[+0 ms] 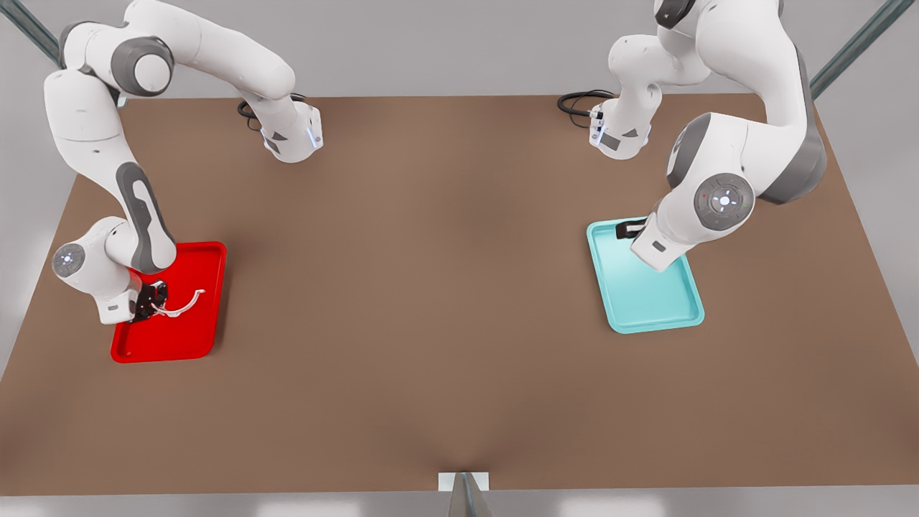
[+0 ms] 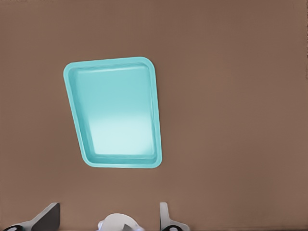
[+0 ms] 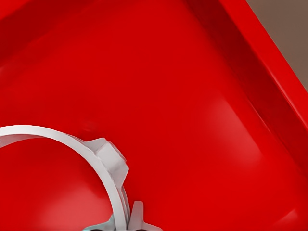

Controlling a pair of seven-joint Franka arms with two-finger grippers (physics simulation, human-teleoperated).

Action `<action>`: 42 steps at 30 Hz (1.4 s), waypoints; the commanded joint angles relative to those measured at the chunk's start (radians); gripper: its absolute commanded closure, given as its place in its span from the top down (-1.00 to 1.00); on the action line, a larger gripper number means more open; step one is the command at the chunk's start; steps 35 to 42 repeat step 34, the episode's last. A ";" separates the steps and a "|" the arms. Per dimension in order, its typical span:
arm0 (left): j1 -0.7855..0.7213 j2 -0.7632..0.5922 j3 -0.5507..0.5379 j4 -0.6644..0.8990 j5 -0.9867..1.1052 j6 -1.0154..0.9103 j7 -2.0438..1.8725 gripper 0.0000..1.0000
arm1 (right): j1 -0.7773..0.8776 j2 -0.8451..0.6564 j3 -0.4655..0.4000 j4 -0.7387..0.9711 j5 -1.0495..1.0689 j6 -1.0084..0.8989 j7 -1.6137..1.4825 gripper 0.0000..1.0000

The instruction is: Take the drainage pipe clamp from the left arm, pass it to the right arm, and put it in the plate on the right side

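The drainage pipe clamp (image 1: 183, 303) is a thin white C-shaped strip held just over the red plate (image 1: 210, 253) at the front view's left. My right gripper (image 1: 154, 300) is shut on one end of it. In the right wrist view the clamp (image 3: 96, 154) curves out over the plate's glossy floor, and the plate's raised wall (image 3: 255, 72) runs beside it. My left gripper (image 1: 626, 230) waits at the front view's right, above the teal tray's far end. Its fingers (image 2: 48, 216) stand wide apart and open with nothing between them.
The teal tray (image 1: 610, 309) lies on the brown table (image 1: 431, 287) at the front view's right and holds nothing; the left wrist view shows its rim (image 2: 156, 110). Black cables (image 1: 578, 104) coil near each arm's base at the back. A small white marker (image 1: 463, 481) sits at the front edge.
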 commanded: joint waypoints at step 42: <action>-0.001 -0.003 -0.002 0.000 0.002 -0.011 0.260 1.00 | 0.234 -0.501 0.124 0.398 0.192 -1.134 1.597 1.00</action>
